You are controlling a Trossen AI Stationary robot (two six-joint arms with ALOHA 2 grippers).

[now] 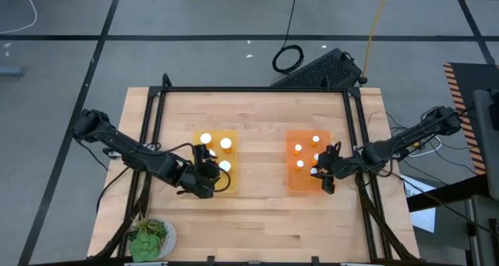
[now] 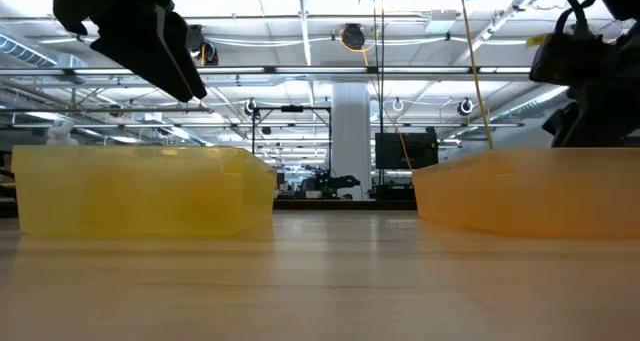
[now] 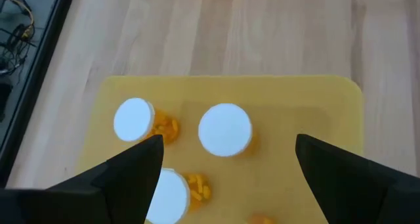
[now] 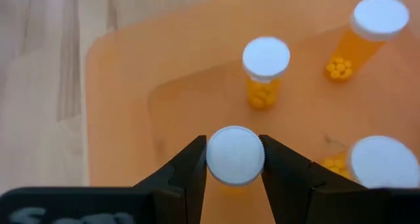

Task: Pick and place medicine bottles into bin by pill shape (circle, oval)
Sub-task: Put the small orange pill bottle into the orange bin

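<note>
1. The right gripper point(image 4: 234, 159) is clamping a capped bottle point(image 4: 235, 154) upright, directly over the orange tray point(image 4: 125, 99), near its right front corner.
2. Beyond it, four bottles point(image 4: 265, 67) are standing in that tray, leaving bare floor beneath the held one, so a straight drop looks clear.
3. Farther off, the left gripper point(image 3: 226, 165) is hanging spread wide and empty over the yellow tray point(image 3: 328, 112), above its bottles point(image 3: 224, 129).
</note>
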